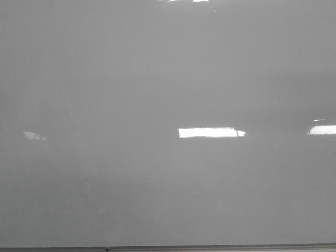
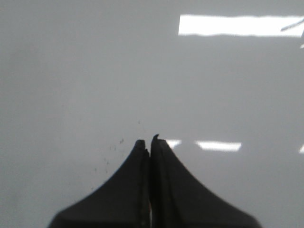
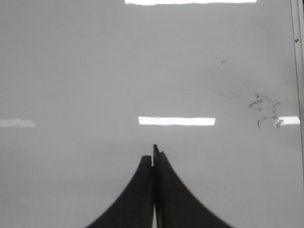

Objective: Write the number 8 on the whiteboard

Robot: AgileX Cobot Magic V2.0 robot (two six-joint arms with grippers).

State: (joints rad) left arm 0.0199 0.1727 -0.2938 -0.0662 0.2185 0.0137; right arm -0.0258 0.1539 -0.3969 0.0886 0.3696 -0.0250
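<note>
The whiteboard (image 1: 105, 105) is a glossy pale grey board that fills the front view, with bright glare patches and a thin dark frame edge along the near side. No number 8 shows on it in any view. Neither gripper shows in the front view. My left gripper (image 2: 150, 142) is shut and empty, its black fingers pressed together over the board (image 2: 71, 71). My right gripper (image 3: 153, 156) is also shut and empty over the board (image 3: 71, 71). No marker is in view.
Faint dark smudges (image 3: 263, 107) mark the board near its metal frame edge (image 3: 298, 71) in the right wrist view. Small dark specks (image 2: 114, 147) lie beside the left fingertips. The frame edge (image 1: 168, 248) runs along the near side in the front view.
</note>
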